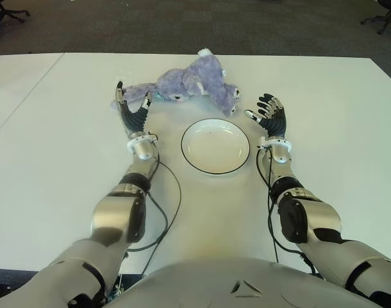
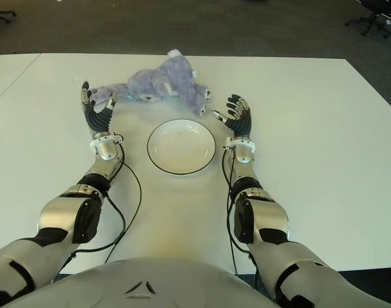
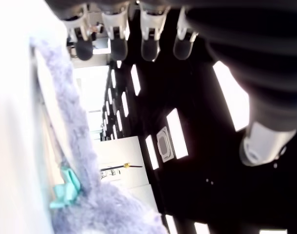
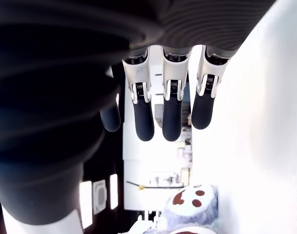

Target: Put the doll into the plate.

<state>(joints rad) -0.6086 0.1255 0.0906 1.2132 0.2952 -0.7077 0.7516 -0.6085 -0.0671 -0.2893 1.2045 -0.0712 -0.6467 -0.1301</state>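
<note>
White table (image 1: 67,160), doll (image 1: 195,80) possibly touching open left hand (image 1: 133,102), right hand (image 1: 269,114) open, empty

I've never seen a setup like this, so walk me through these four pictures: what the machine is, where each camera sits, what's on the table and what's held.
This is a humanoid robot with two arms ending in fingered hands. The two wide pictures come from cameras in its head, looking down at a white table. The two close-ups come from wrist cameras, each looking along its own fingers. A purple plush doll lies beyond an empty white plate. The left hand is open beside the doll's outstretched limb; the right hand is open near the doll's other end. Nothing is held.
</note>
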